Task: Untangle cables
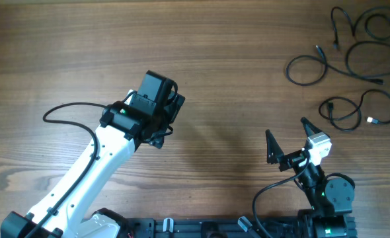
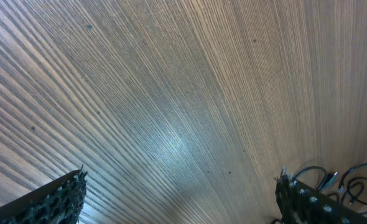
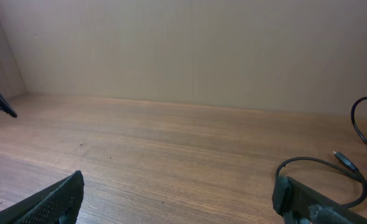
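Several thin black cables lie loose at the table's far right: a loop (image 1: 306, 69), a longer curl (image 1: 362, 54), one at the corner (image 1: 380, 23) and a nearer one (image 1: 357, 109) with a whitish tip (image 1: 371, 120). My right gripper (image 1: 289, 137) stands open in front of them, nothing between its fingers. In the right wrist view a cable loop (image 3: 323, 167) runs behind the right finger (image 3: 311, 202) of that open gripper (image 3: 177, 196). My left gripper (image 1: 168, 120) is open over bare wood mid-table. The left wrist view shows it open (image 2: 180, 199), with cables (image 2: 342, 180) far right.
The wooden table (image 1: 234, 59) stretches left of the cables. A thick black wire (image 1: 69, 109) loops off the left arm. A beige wall (image 3: 183, 50) closes the far side in the right wrist view. Arm bases sit along the near edge (image 1: 248, 228).
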Tool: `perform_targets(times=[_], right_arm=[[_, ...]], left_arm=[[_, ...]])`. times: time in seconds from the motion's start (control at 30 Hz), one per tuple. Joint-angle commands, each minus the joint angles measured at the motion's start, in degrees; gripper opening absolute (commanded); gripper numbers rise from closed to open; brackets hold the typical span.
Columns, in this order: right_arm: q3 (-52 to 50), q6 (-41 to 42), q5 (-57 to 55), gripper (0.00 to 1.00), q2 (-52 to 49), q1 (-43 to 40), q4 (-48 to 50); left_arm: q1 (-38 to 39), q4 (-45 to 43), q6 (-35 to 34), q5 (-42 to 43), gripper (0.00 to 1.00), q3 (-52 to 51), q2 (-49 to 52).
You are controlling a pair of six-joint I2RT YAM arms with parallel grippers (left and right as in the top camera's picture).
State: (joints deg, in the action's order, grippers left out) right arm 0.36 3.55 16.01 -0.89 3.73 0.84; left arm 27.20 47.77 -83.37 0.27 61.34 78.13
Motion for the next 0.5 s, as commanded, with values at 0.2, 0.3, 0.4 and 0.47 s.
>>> perform_targets(times=[0.2,0.3,0.4,0.47], right_arm=[[0.0,-6.8,-11.5,1.0,0.7,0.0,-1.2],[0.0,-6.6,-13.6,1.0,0.7,0.0,-1.2],[0.0,-6.6,-13.9,1.0,0.7,0.0,-1.2],[0.0,-6.4,-13.9,1.0,0.7,0.0,-1.2]], left_arm=[[-0.3,0.0,0.7,-1.0,1.0,0.6,0.4],[-0.3,0.1,0.7,-1.0,1.0,0.6,0.4],[-0.3,0.1,0.7,-1.0,1.0,0.6,0.4],[-0.3,0.0,0.7,-1.0,1.0,0.6,0.4]])
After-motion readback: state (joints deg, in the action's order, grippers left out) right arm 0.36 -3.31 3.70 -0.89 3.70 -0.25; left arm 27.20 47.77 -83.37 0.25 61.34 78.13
